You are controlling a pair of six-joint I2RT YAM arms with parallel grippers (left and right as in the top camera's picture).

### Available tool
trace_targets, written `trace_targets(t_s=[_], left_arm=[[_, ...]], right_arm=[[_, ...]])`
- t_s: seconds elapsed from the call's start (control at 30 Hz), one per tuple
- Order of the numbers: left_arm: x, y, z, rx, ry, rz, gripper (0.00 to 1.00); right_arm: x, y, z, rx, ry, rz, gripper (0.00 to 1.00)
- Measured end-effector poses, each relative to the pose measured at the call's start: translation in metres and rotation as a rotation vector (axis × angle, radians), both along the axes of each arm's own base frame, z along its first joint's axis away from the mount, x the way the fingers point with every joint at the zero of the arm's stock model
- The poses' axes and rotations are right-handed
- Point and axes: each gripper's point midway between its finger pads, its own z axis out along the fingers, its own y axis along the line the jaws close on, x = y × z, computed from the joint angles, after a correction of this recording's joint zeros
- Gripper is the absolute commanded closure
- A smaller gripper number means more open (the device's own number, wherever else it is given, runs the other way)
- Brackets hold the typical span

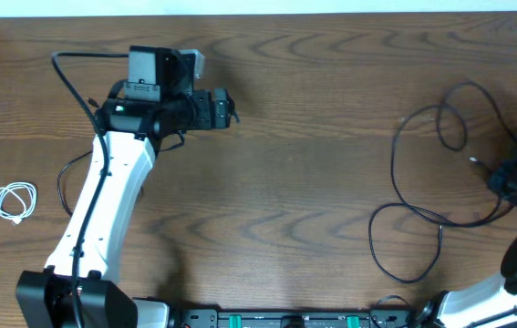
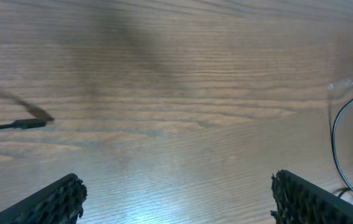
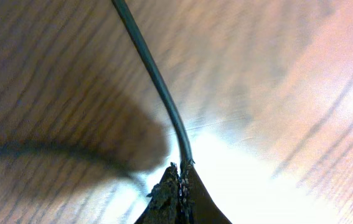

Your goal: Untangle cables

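1. Two tools, two different states. The right tool has its fingers pressed together on a black cable. The cable runs out from the fingertips and up across the right wrist view, close above the desk.
2. The left tool is spread wide with nothing between its fingers. In the overhead view it hangs over bare wood just left of the middle of the desk, well apart from every cord.
3. Outward from the right tool, the overhead view shows the black cables on the right side of the desk in slack loops. There is a small loop at the far side, a long arc below it, and another loop near the front edge. Strands cross in at least two places, and I cannot tell which strand belongs to which cord.
4. The white cable lies coiled near the left edge, with a black cable close to its right.
5. As I judge it, the white cord is already separated and the black pair is what is left. No tight knot shows, only loose crossings, so the task looks under way but unfinished. The crossed strands must be drawn apart and laid separately. The left tool is free and far off, so for now that work seems to fall to the right arm.
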Motion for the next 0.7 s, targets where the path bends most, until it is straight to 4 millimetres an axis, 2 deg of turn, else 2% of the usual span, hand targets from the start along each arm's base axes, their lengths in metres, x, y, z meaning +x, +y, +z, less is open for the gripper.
trace_targets(t_s=[0.07,0.2,0.33,0.43,0.57,0.7], left_arm=[[-0.002,-0.008,0.0,0.004,-0.002,-0.02,0.04],[-0.006,-0.022,0.0,0.003,-0.004,-0.056,0.04],[-0.009,-0.033,0.0,0.003,-0.005,-0.085,0.04],[-0.01,-0.036,0.0,0.003,-0.005,-0.091,0.04],[-0.01,-0.036,0.0,0.003,-0.005,-0.091,0.04],[-0.01,-0.036,0.0,0.003,-0.004,-0.091,0.04]], right_arm=[[0.001,-0.004,0.013,0.024,-0.073,-0.024,0.99],[0.013,0.005,0.057,0.088,-0.268,-0.001,0.99],[0.022,0.048,0.11,0.2,-0.449,0.12,0.99],[0.021,0.084,0.139,0.277,-0.528,0.226,0.99],[0.013,0.132,0.153,0.382,-0.535,0.349,0.99],[0.0,0.171,0.144,0.485,-0.448,0.437,0.99]])
